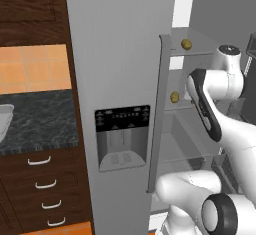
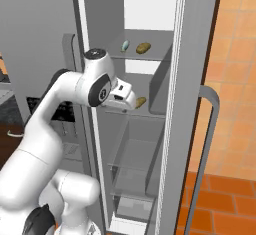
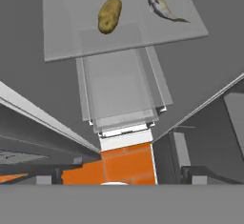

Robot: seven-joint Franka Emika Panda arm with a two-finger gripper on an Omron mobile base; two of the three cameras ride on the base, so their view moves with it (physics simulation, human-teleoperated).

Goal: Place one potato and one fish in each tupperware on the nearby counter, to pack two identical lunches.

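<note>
I've got the fridge (image 2: 195, 79) open. On its upper glass shelf (image 2: 155, 58) a knobbly golden potato (image 2: 143, 48) lies beside a slim silvery fish (image 2: 125, 45); a second potato (image 2: 141, 101) sits at the front edge of the shelf below. My gripper (image 2: 131, 99) hangs just beside it, jaws wide, holding nothing. One pale tupperware (image 1: 4, 121) rests at the marbled worktop's (image 1: 45, 121) left edge.

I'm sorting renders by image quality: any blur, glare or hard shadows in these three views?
Left base view: flat, even light, the potato small and soft-edged. Right base view: pale fridge interior, no glare, faint shading under the glass shelves. Hand view: sharpest, potato and fish crisp on see-through glass.
</note>
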